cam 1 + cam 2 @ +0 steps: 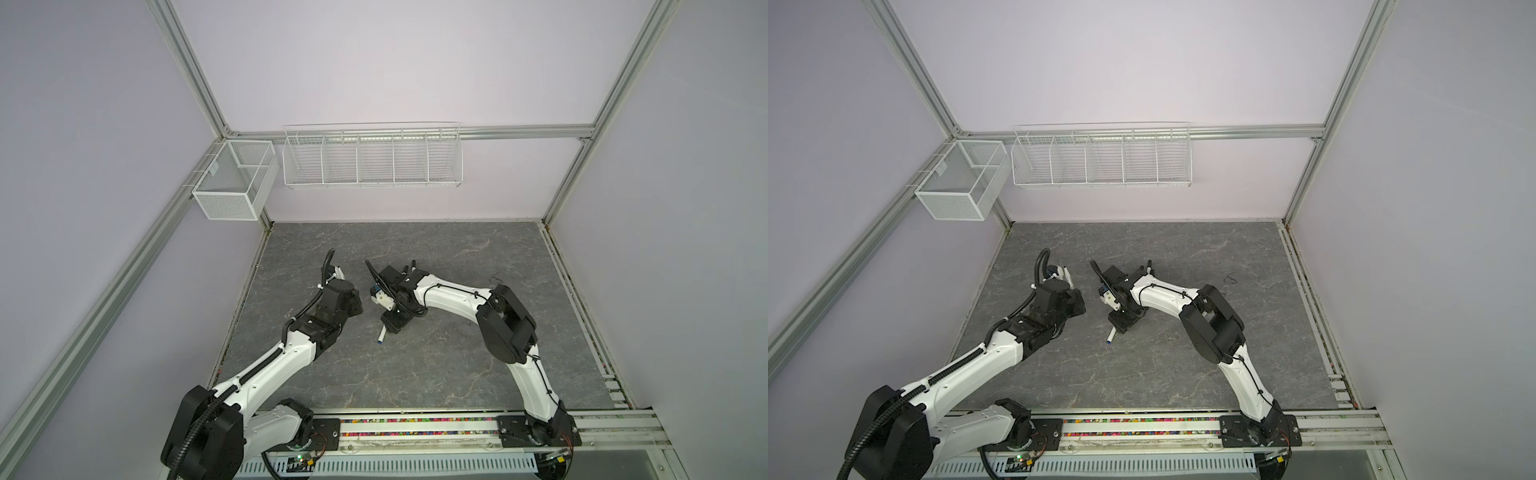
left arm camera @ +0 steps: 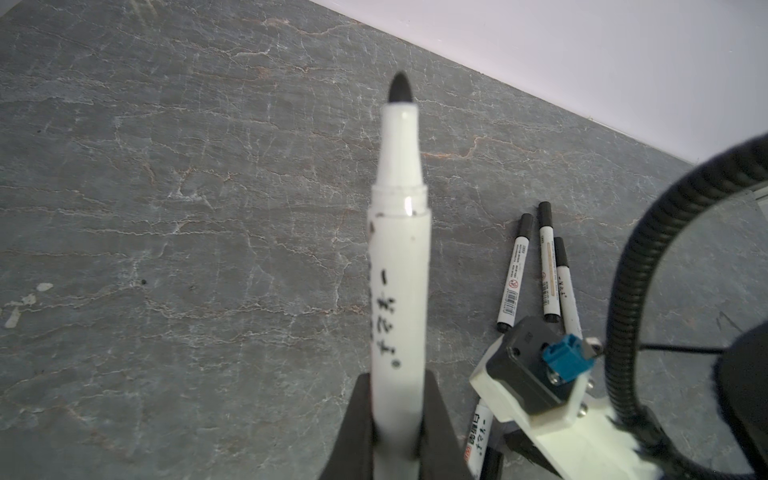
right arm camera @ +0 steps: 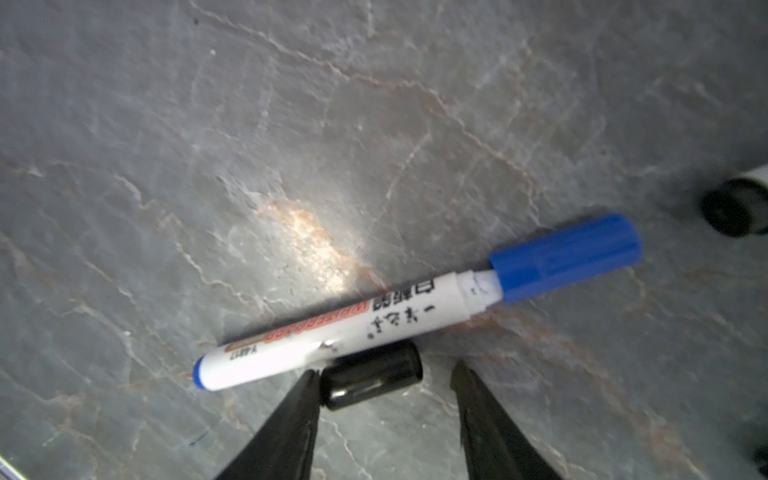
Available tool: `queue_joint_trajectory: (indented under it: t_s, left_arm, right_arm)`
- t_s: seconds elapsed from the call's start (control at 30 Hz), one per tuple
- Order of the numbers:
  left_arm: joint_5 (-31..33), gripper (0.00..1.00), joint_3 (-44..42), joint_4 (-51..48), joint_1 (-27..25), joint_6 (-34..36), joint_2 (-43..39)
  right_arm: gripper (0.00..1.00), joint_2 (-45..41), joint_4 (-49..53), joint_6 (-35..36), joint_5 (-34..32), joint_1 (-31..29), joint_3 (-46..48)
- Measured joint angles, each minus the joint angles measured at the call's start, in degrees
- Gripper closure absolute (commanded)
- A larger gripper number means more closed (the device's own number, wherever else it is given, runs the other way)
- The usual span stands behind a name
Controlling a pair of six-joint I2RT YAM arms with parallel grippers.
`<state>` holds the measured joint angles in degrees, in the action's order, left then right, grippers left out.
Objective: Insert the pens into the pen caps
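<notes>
**Near frame centre: four look done, one to go**

Beneath the right arm in a top view, the blue pen (image 1: pixel 381 333) lay on the desk (image 1: pixel 457 365). Its blue cap (image 3: pixel 565 255) was on but seemingly not fully seated. Three black pens (image 2: pixel 515 274) lay capped. The left claw (image 2: pixel 397 384) clamped an uncapped pen (image 2: pixel 399 249). The right claw (image 3: pixel 384 370), wide, straddled a loose black cap (image 3: pixel 372 380). Judged: one capping left, perhaps one press.
</notes>
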<state>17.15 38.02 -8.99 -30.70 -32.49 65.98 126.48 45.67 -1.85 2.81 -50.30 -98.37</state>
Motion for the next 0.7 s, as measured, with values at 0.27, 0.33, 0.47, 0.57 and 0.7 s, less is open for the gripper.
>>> queue_joint_trajectory:
  t_s: [0.27,0.33,0.47,0.57,0.7]
  left_arm:
    - [-0.5,1.00,0.0,0.1,0.0,0.0,0.0]
    - [-0.7,1.00,0.0,0.1,0.0,0.0,0.2]
    - [-1.1,1.00,0.0,0.1,0.0,0.0,0.8]
    - [-1.7,1.00,0.0,0.1,0.0,0.0,1.0]
    - [-2.2,1.00,0.0,0.1,0.0,0.0,1.0]
  right_arm:
    - [0.45,-1.4,-0.7,-0.3,-5.0,0.0,2.5]
    - [0.45,-2.2,-0.9,-0.7,-5.6,0.4,3.8]
    - [0.45,-3.3,-1.2,-0.7,-5.7,1.4,5.4]
    - [0.45,-3.3,-1.4,-0.6,-4.8,1.7,5.5]
    - [0.46,-3.3,-1.6,-0.4,-3.5,1.7,5.3]
